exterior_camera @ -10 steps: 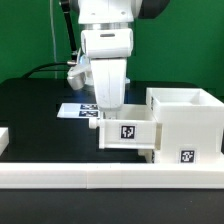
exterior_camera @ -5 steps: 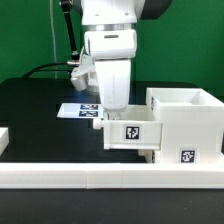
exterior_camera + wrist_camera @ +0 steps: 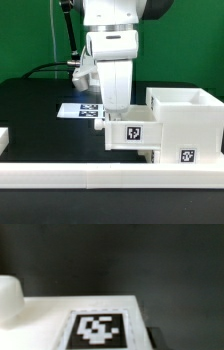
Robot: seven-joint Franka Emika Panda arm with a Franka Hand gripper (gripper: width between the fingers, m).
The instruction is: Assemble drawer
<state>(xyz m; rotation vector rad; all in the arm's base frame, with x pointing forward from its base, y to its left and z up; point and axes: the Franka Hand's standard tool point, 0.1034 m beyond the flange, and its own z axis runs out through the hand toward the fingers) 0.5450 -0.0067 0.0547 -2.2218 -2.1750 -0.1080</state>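
From the exterior view I see the hand (image 3: 116, 108) reaching straight down onto the left end of a shallow drawer tray (image 3: 132, 134), which sits right below it, raised a little off the black desk (image 3: 35, 110) and pushed partway into the open side of the tall square housing (image 3: 186, 122) on the exterior view's right. The tray's tagged front faces the camera and its far end already overlaps the housing's near wall. I cannot tell whether the hand is clenched on the tray or released, because the fingertips are hidden behind the tray's wall. Compared with a second ago, the arm and the tray have both slid toward the exterior view's right, so more of the tray is inside the housing, which has not moved. The housing's open top shows only white inner walls; I cannot see what is in it. Behind the hand lies the marker board (image 3: 78, 109), flat on the desk, and a long white rail (image 3: 100, 178) runs across the front. My wrist view is blurred, showing a white surface (image 3: 60, 314) carrying a black-and-white tag (image 3: 97, 330) against the dark desk.
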